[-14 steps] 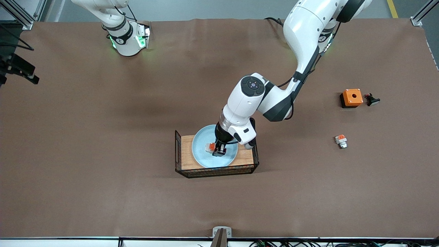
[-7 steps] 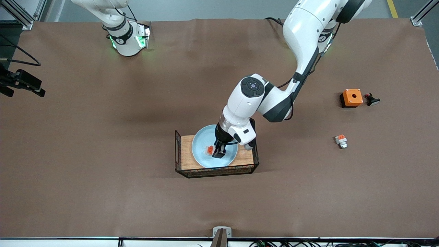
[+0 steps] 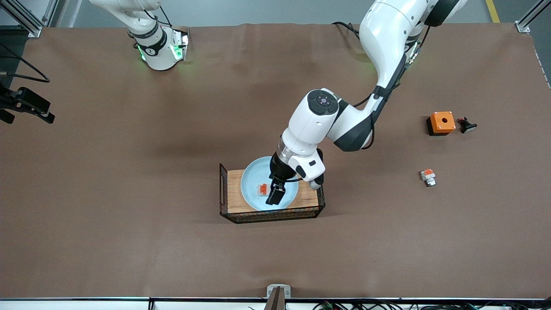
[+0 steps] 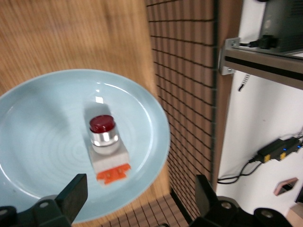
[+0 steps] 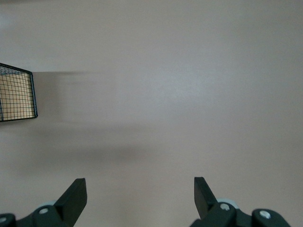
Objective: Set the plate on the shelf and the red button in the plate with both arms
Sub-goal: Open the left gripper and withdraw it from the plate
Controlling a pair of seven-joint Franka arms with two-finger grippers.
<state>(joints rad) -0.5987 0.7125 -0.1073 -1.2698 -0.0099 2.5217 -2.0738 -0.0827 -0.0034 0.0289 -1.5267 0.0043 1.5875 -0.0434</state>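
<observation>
The pale blue plate (image 3: 252, 178) lies in a wire basket with a wooden floor (image 3: 232, 196). On the plate rests the red button (image 3: 262, 188), a white block with an orange end, a silvery collar and a red cap (image 4: 102, 124). My left gripper (image 3: 275, 194) hangs just above the plate (image 4: 42, 118), beside the button, open and holding nothing (image 4: 139, 187). My right gripper (image 3: 26, 104) is over the table's edge at the right arm's end. It is open and empty (image 5: 139, 187).
The basket's black mesh wall (image 4: 184, 94) stands close around the plate; its corner (image 5: 16, 92) also shows in the right wrist view. Toward the left arm's end lie an orange box with a hole (image 3: 441, 122), a small black part (image 3: 467, 125) and a white-orange block (image 3: 428, 176).
The left gripper has opened and let go of the red button, which now lies on the plate, and has risen slightly. The right gripper shifted a little toward the front camera.
</observation>
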